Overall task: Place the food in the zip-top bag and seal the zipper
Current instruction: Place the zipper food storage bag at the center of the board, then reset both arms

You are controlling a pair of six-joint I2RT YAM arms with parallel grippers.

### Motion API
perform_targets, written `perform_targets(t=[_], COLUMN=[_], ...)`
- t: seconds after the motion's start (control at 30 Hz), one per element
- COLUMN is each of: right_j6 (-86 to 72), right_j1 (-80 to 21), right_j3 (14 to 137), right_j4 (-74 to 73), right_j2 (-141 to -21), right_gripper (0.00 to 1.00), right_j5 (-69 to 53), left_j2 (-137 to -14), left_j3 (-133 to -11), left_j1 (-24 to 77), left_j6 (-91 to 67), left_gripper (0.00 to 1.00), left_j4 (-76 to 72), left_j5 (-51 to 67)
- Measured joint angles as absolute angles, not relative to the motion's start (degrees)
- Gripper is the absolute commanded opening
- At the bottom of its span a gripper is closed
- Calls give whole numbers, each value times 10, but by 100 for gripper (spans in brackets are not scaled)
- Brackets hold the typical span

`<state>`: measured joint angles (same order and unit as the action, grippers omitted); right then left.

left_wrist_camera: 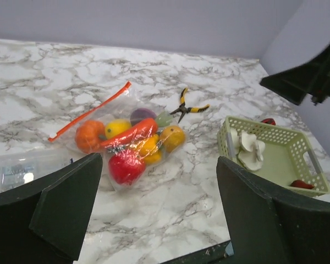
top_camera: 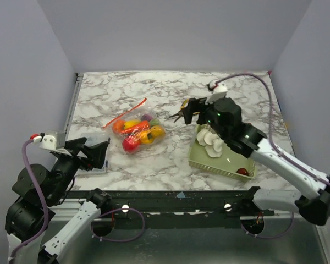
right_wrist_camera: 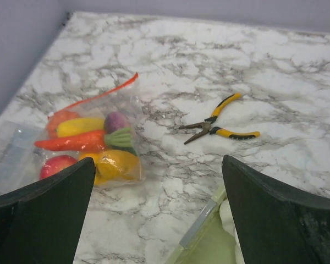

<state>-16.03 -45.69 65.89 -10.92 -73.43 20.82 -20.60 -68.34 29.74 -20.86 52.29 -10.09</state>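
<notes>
The clear zip-top bag (top_camera: 137, 131) lies mid-table, holding the food: red apple (left_wrist_camera: 124, 168), orange (left_wrist_camera: 89, 135), carrot, yellow, purple and green pieces. Its red-orange zipper (top_camera: 125, 113) runs along the far left edge, also in the left wrist view (left_wrist_camera: 91, 111) and the right wrist view (right_wrist_camera: 102, 93). My left gripper (top_camera: 99, 152) is open and empty, near the front left, apart from the bag (left_wrist_camera: 126, 143). My right gripper (top_camera: 181, 113) is open and empty, just right of the bag (right_wrist_camera: 93, 146), above the basket's far corner.
A pale green basket (top_camera: 220, 165) at the right holds white bulbs (top_camera: 212, 140) and a small red piece (top_camera: 242, 171). Yellow-handled pliers (right_wrist_camera: 220, 124) lie to the right of the bag. A clear flat box (left_wrist_camera: 22, 168) lies at the front left under my left gripper.
</notes>
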Motion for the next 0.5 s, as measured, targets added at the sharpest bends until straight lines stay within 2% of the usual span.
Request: perform_targets(t=[0.17,0.5], right_j6=[-169,-211], right_j1=[-457,-457], right_j3=[628,655], right_j4=[-140,-234], right_j2=[-567,-411], right_gripper=[100,100], right_j5=[229,236], left_j2=[-178,-144], left_j3=[-668,-651], left_j1=[297,297], left_j6=[-207,-209], left_gripper=[91,91], left_j4=[469,357], left_j5=[-114,-130])
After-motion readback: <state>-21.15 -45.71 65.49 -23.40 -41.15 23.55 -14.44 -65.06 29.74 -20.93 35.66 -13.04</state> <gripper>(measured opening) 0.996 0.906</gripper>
